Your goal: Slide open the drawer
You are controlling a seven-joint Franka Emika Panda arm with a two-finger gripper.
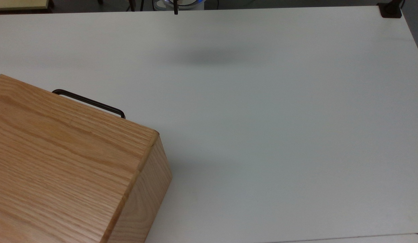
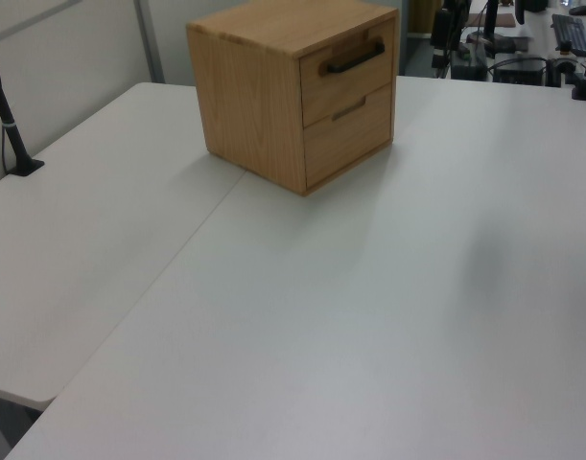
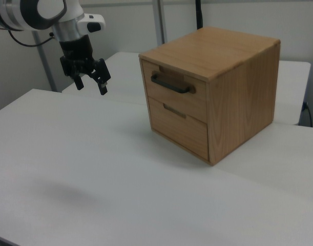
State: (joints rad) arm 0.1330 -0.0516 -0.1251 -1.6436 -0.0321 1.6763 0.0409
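The drawer is the upper one in a light oak casing and sits shut, its front flush with the box. Its thin black bar handle sticks out from the front. In the left view the drawer and handle face the left view's right. From above, the handle pokes out past the casing top. My gripper hangs open in the air, well to the right view's left of the handle, touching nothing.
A second, lower drawer with a slot cut-out sits under the first. The box stands on a wide white table. A black post on a clamp stands at the left view's left edge, and a black clamp sits at the table's far corner.
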